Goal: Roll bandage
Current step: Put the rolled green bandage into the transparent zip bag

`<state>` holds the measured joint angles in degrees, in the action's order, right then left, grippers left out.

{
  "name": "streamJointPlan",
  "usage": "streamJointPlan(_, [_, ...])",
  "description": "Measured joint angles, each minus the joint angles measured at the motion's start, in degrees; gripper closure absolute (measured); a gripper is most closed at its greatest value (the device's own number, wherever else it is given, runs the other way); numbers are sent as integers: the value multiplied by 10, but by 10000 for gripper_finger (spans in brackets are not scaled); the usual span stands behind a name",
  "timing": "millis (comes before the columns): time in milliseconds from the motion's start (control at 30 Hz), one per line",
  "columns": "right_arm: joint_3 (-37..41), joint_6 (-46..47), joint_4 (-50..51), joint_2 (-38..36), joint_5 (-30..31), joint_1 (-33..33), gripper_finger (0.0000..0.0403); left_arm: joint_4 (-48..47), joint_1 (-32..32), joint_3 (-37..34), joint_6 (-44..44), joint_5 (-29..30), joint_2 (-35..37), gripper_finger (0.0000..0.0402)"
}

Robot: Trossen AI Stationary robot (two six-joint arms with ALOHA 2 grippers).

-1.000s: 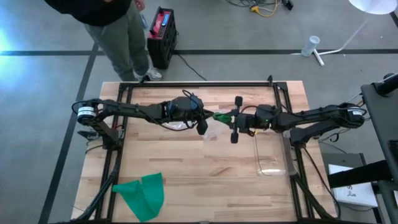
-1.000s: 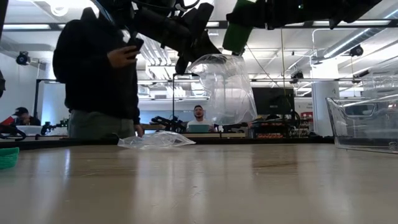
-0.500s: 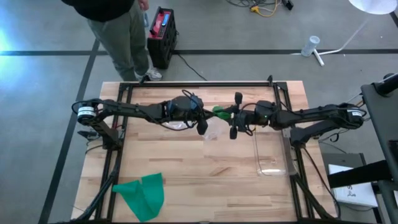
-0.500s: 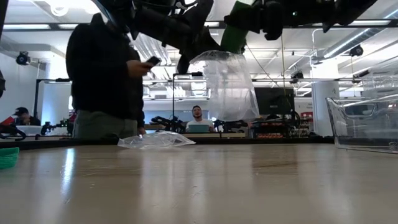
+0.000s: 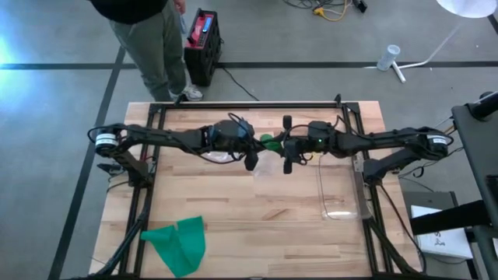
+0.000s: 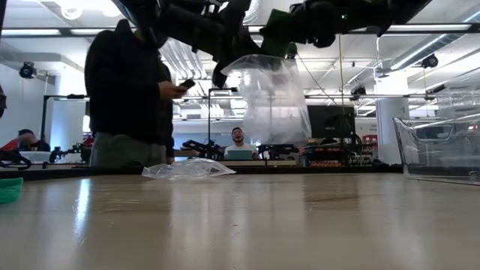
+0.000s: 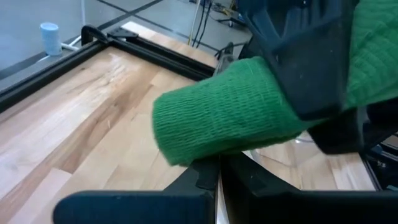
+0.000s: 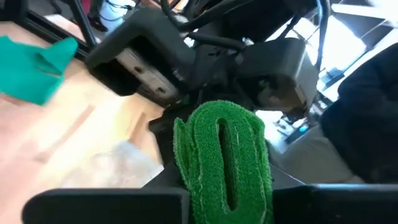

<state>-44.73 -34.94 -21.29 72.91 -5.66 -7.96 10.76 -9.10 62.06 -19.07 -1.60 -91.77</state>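
We found the right gripper (image 8: 224,205) with its jaws pinching a rolled green bandage (image 8: 225,158), the coil's end facing that arm's wrist camera and showing its layers wound tight around a flattened slot. The left gripper (image 7: 217,171) had its jaws pressed together on the rim of a clear plastic bag (image 6: 271,97), which hung open-mouthed above the worktop (image 5: 257,210), with the roll just beside or at the bag's mouth. In the high view both grippers met over the far middle of the worktop, the green roll (image 5: 268,141) between them. We judged that the rolling itself was done and that the step in hand was bagging the roll; the next move would call for the right arm to push the roll down through the bag's mouth and only then let go, while the left arm kept the rim held up. Whether the roll had already entered the bag we could not tell, since the arms covered the mouth from above and in the low view. A second green cloth (image 5: 177,244) lay loose at the near left corner, another bag (image 6: 187,169) lay flat on the worktop, and a clear bin (image 5: 337,194) stood at the right. A person (image 6: 127,90) stood beyond the far edge, cut off in every view.
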Motion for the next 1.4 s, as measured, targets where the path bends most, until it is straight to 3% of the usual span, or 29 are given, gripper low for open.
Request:
streamJointPlan(367, [1, 33, 22, -36, -60, 12, 359, 2, -6, 0, -2, 4, 6, 401])
streamJointPlan(600, [2, 49, 24, -39, -123, 15, 359, -2, -15, 1, -3, 64, 5, 401])
streamJointPlan(733, [2, 46, 5, -39, -112, 16, 359, -3, -17, 1, -5, 62, 5, 401])
streamJointPlan(933, [2, 6, -70, -36, -10, 15, 359, 23, -17, 1, -25, 57, 3, 401])
streamJointPlan(1133, [2, -41, -118, -27, -24, 14, 359, 41, -17, 1, -46, 25, -1, 401])
streamJointPlan(1400, [1, -71, -112, 15, -42, 5, 359, 37, -20, 1, -94, -15, -1, 401])
